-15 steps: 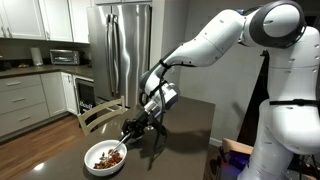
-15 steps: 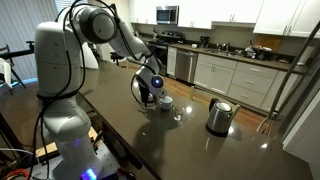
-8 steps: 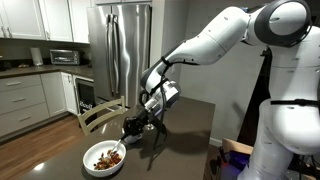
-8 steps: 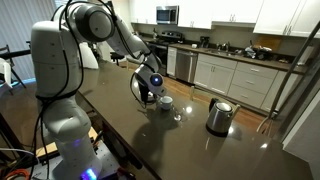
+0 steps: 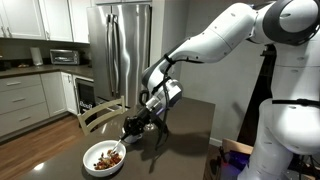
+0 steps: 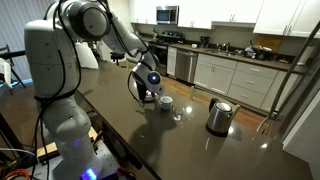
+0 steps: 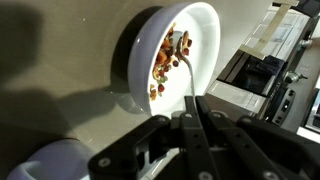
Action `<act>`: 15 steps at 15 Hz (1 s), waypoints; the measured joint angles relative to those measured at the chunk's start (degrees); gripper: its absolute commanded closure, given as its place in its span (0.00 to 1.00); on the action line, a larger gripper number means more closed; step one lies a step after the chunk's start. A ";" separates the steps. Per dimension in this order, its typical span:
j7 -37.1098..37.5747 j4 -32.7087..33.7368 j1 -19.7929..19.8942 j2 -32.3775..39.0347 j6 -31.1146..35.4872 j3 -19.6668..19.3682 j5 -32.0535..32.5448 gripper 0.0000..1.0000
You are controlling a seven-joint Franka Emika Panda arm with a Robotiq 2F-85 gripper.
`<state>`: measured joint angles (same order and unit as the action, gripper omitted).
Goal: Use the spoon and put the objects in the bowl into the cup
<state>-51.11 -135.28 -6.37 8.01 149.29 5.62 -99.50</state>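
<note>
Fingers now tighter on slvr spoon

The cup is cut off by the wrist view's lower edge — the spoon has its handle end hidden within the pincer.

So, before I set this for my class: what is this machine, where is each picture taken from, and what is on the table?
It is a white robot arm with a two-fingered gripper at its end. Two pictures come from cameras standing in the room; the third comes from a camera on the wrist, looking past the gripper. On the dark table stand a white bowl of small brown bits, a small white cup, a clear glass and a steel kettle. The gripper is shut on a thin spoon, whose tip lies in the bowl.
</note>
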 measured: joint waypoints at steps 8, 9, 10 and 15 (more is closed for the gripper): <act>0.98 -0.85 0.01 -3.90 5.03 0.12 4.40 0.95; 1.31 -0.86 0.01 -4.03 5.99 0.12 5.35 0.95; 1.66 -0.86 0.01 -4.08 6.74 0.11 6.03 0.95; 1.98 -0.91 0.07 -4.09 7.01 -0.14 7.00 0.95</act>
<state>-49.13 -136.20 -6.30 3.92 156.30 5.48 -92.50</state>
